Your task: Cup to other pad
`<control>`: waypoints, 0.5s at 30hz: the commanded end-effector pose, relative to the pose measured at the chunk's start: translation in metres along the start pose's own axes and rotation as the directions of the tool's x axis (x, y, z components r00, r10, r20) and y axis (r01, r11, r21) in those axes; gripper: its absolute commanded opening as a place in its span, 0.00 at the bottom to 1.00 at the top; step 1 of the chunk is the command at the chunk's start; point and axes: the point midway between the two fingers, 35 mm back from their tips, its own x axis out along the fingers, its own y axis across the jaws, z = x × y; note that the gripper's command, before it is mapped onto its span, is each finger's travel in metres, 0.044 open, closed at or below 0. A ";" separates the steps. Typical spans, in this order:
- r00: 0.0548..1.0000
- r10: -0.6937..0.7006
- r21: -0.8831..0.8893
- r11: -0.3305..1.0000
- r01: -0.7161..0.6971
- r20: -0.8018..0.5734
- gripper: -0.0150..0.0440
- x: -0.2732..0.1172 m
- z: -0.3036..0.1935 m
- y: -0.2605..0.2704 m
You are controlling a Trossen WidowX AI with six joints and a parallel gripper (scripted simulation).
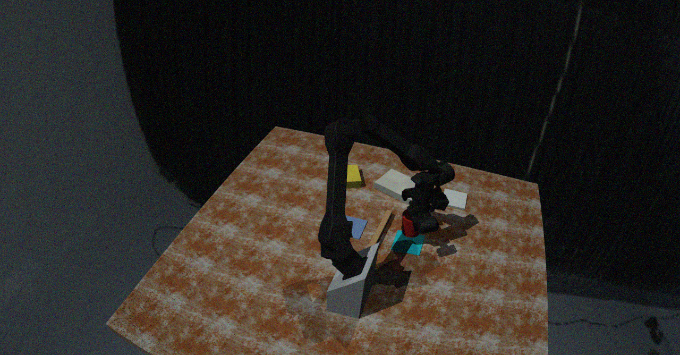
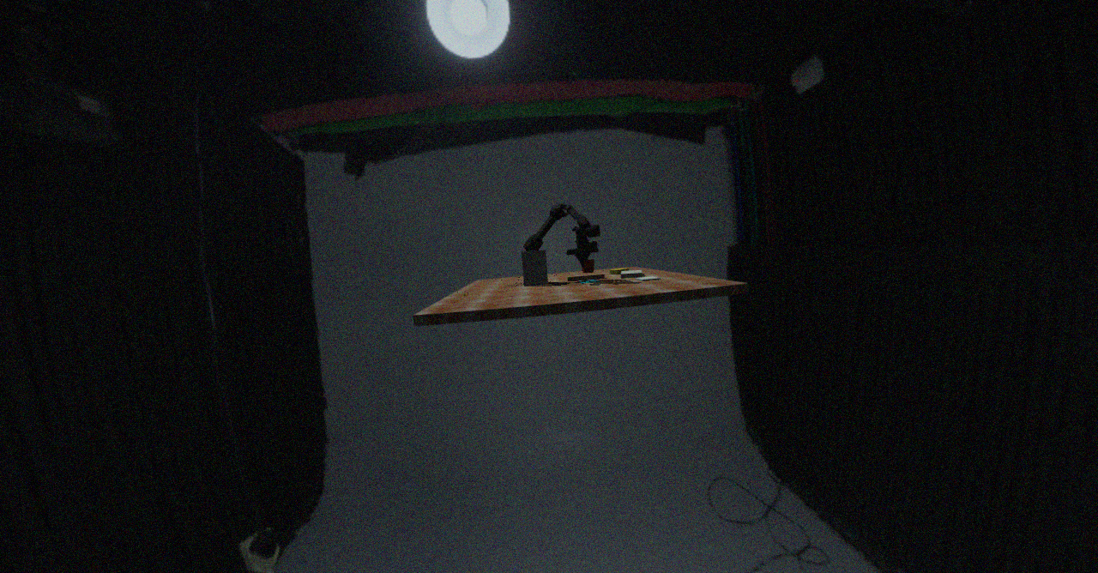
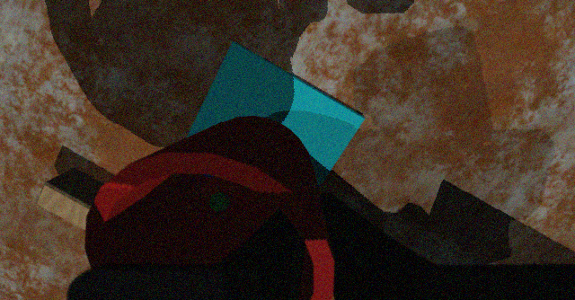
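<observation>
The red cup (image 1: 409, 226) (image 2: 588, 266) (image 3: 189, 160) is held upright or nearly so above the table. My gripper (image 1: 422, 220) (image 3: 311, 203) is shut on the cup's wall, with one finger inside the cup and one outside. A dark green marble (image 3: 219, 202) shows inside the cup, with a sliver of blue at the rim; the rest of the inside is dark or hidden. The cyan pad (image 1: 412, 247) (image 3: 328, 127) lies below the cup, which overlaps its far edge in the top view. The blue pad (image 1: 358, 227) lies left of it, partly behind the arm.
A low wooden bar (image 1: 381, 227) (image 3: 65, 205) lies between the pads. A pale block (image 1: 393, 180), a yellow block (image 1: 353, 174) and a thin white slab (image 1: 456, 199) lie farther back. The arm stands on a grey base block (image 1: 346, 297) (image 2: 534, 268).
</observation>
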 end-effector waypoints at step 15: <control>1.000 -0.002 0.010 1.000 0.002 -0.015 0.25 0.035 -0.001 -0.003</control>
